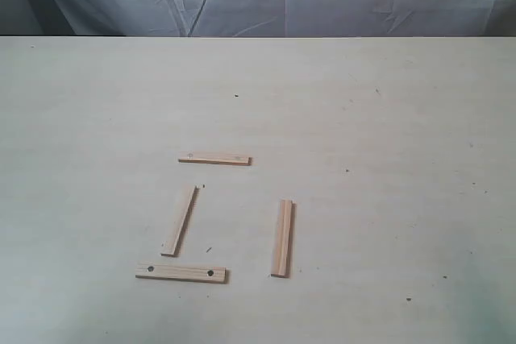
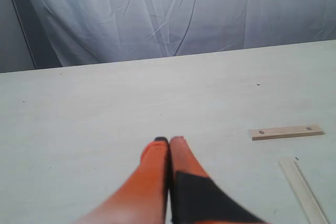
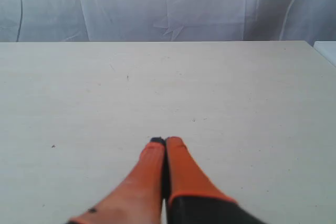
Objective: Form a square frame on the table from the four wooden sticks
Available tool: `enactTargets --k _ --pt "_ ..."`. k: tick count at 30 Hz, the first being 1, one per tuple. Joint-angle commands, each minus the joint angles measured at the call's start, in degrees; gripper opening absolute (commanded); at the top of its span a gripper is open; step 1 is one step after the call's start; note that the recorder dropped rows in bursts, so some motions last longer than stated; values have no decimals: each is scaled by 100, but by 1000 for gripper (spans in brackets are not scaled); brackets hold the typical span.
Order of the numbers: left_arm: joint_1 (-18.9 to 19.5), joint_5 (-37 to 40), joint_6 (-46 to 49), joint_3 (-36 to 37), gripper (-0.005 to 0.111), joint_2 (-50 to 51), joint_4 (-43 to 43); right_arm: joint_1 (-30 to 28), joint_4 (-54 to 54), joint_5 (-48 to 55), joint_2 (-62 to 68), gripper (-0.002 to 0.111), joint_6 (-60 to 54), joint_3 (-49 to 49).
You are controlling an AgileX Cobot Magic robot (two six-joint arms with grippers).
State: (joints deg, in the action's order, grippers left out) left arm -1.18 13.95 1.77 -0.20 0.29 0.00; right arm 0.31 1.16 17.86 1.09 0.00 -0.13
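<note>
On pale cream flat desk (image 1: 387, 102), four light tan flat wooden sticks (image 1: 281, 238) lie lower centre of exterior frame: rough square, corners gapped. left orange tool (image 2: 169, 141), right orange tool (image 3: 166, 141): both pressed together, empty. Judged early; next, close the corners.

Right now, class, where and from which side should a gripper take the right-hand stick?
At mid-length, from straight above, closing across its narrow width. The right-hand stick lies flat on the table with both long edges free, probably its only graspable faces.
</note>
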Motion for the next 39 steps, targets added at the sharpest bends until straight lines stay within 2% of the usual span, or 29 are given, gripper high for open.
enactTargets --k 1,7,16,18,23,24,27,30,36,39 --pt "1 -42 -23 20 0 -29 95 -31 -1 -49 -28 0 0 13" --pt "1 -247 -23 20 0 -29 109 -31 -1 -49 -28 0 0 13" --pt "1 -1556 -23 20 0 -29 61 -31 -49 -150 -28 0 0 13" --pt "1 -1914 -23 20 0 -29 61 -31 -60 -577 -28 0 0 13" --pt "1 -3001 -124 20 0 -29 0 -31 -60 -2449 -28 0 0 13" --pt "1 -3038 -138 20 0 -29 -222 -31 -60 -2830 -28 0 0 13" --pt "1 -2421 313 -543 0 187 -1198 -31 -60 -3753 -28 0 0 13" --pt "1 -1339 1140 -1537 0 1097 -1331 -31 -60 -4541 -28 0 0 13" --pt "1 731 1205 -3672 0 3970 -1293 -31 -60 -5423 -16 0 0 13" --pt "1 1851 1216 -4233 0 5224 -1284 -25 350 -5052 -16 0 562 13"
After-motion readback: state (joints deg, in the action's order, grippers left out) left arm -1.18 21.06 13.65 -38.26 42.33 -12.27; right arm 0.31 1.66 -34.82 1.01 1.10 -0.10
